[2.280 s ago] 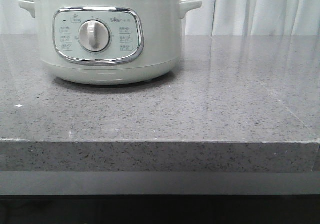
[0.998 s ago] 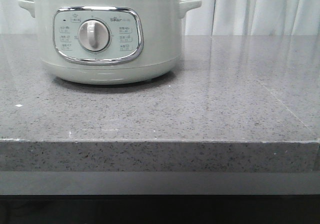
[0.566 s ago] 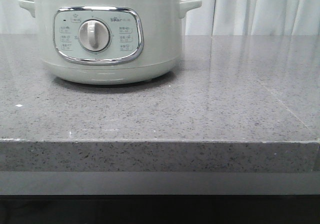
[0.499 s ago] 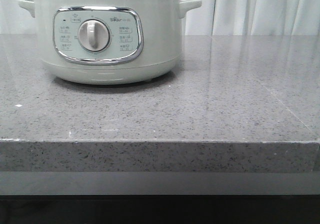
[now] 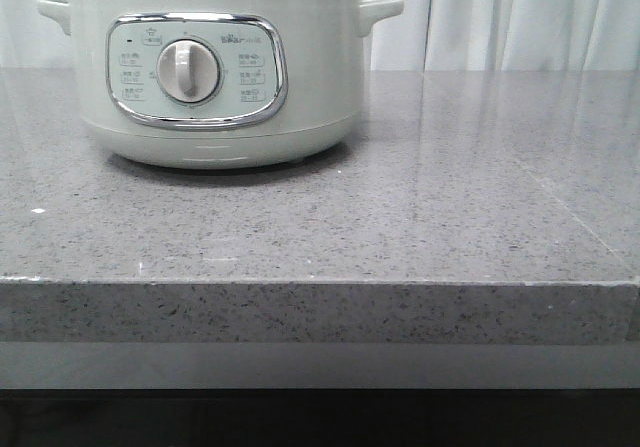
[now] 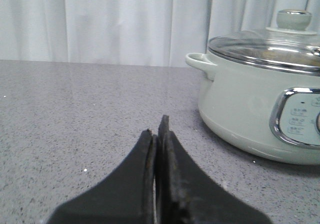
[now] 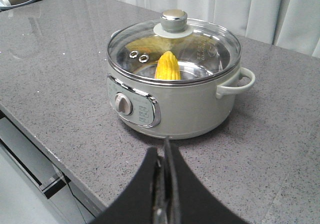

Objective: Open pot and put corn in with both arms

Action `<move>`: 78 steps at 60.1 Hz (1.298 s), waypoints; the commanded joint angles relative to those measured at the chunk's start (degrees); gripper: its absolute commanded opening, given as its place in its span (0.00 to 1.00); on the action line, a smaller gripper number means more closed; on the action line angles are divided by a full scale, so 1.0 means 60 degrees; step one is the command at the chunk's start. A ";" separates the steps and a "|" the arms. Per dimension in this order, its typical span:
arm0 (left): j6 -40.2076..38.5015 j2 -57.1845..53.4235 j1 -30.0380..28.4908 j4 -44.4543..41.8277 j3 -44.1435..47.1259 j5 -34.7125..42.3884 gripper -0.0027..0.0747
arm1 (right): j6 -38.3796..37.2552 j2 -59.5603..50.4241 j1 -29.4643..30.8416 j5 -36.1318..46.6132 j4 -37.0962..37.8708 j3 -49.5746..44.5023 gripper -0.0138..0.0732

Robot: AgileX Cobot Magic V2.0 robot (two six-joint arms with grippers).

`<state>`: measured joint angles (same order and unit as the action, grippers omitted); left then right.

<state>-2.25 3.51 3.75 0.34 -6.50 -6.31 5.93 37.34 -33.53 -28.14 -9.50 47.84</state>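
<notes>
Pot (image 5: 215,67) and counter (image 5: 400,227), front view: we see the pale grey-green cooker standing on the speckled grey counter, its dial and chrome-framed panel facing us and its steel rim at the picture's upper edge. The lid is cut off here, and neither arm appears.

Left wrist view: we look along the left gripper (image 6: 156,129), whose dark fingers are pressed together on nothing. It hovers low over the counter, well apart from the pot (image 6: 260,108), on the side of one handle. The glass lid (image 6: 270,46) with its knob sits squarely on the rim.

Right wrist view: the right gripper (image 7: 164,151) is likewise clenched and empty, raised in front of the pot's control panel. Through the glass lid (image 7: 200,48) we make out the corn (image 7: 167,66), a yellow cob, apparently lying inside the pot under the closed lid.

Progress: we judge the task essentially complete, since the corn is in the pot, the lid is back on and both grippers are clear. Nothing visible remains to be done.
</notes>
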 commanded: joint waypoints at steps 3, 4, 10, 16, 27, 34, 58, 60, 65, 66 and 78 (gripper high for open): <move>-0.0009 -0.0444 -0.0235 0.0523 0.0503 0.1524 0.01 | 0.0014 -0.0008 0.0020 0.0704 -0.0054 0.0240 0.08; -0.0009 -0.0521 -0.0239 0.0573 0.0639 0.1636 0.01 | 0.0014 -0.0008 0.0020 0.0704 -0.0054 0.0240 0.08; -0.0009 -0.0855 -0.0255 0.0595 0.1227 0.2131 0.01 | 0.0014 -0.0008 0.0020 0.0704 -0.0054 0.0240 0.08; -0.0009 -0.0829 -0.0255 0.0595 0.1182 0.1777 0.01 | 0.0014 -0.0008 0.0020 0.0709 -0.0054 0.0240 0.08; -0.0009 -0.0813 -0.0255 0.0595 0.1182 0.1723 0.01 | 0.0014 0.0009 0.0020 0.0739 -0.0054 0.0240 0.08; -0.0009 -0.0813 -0.0255 0.0595 0.1182 0.1723 0.01 | 0.0014 0.0009 0.0020 0.0739 -0.0054 0.0240 0.08; -0.0009 -0.0813 -0.0255 0.0595 0.1182 0.1723 0.01 | 0.0014 0.0009 0.0020 0.0739 -0.0054 0.0240 0.08; -0.0009 -0.0813 -0.0255 0.0595 0.1182 0.1723 0.01 | 0.0014 0.0009 0.0020 0.0739 -0.0054 0.0240 0.08; -0.0009 -0.0813 -0.0255 0.0595 0.1182 0.1723 0.01 | 0.0014 -0.0135 0.0009 0.0858 -0.0054 0.0103 0.08; -0.0009 -0.0813 -0.0255 0.0595 0.1182 0.1723 0.01 | 0.0014 -0.0200 0.0044 0.0904 -0.0054 0.0022 0.08; -0.0009 -0.0813 -0.0255 0.0595 0.1182 0.1723 0.01 | 0.0014 -0.1529 0.1802 0.2569 -0.0054 -0.1831 0.08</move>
<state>-2.25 -0.19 2.29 3.40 0.41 -0.58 5.93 31.46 -26.97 -22.08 -9.68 39.90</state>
